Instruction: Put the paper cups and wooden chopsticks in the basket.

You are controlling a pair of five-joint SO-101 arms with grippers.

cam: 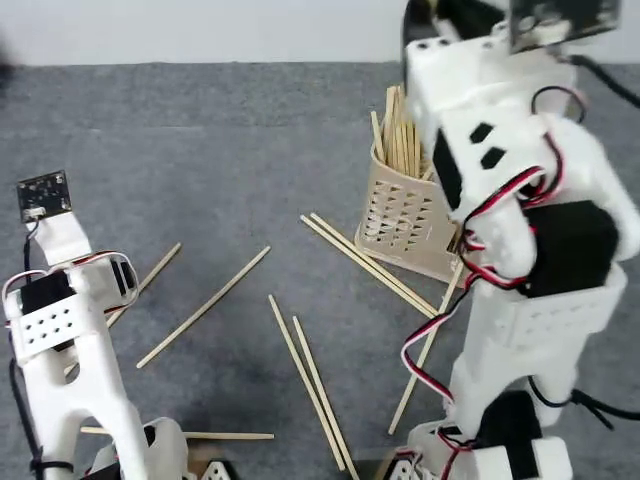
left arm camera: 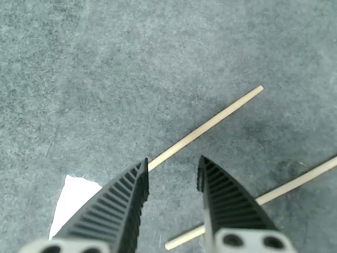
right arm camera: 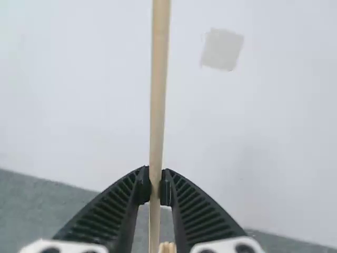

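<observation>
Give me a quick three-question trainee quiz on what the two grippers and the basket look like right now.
1. True or false: the right gripper is shut on a wooden chopstick.
2. Pick one. The left gripper is: A, open over the grey mat; B, shut on a paper cup; C, shut on a spoon.
3. Fill in: the basket holds several upright ____.
Key: 1 true; 2 A; 3 chopsticks.
</observation>
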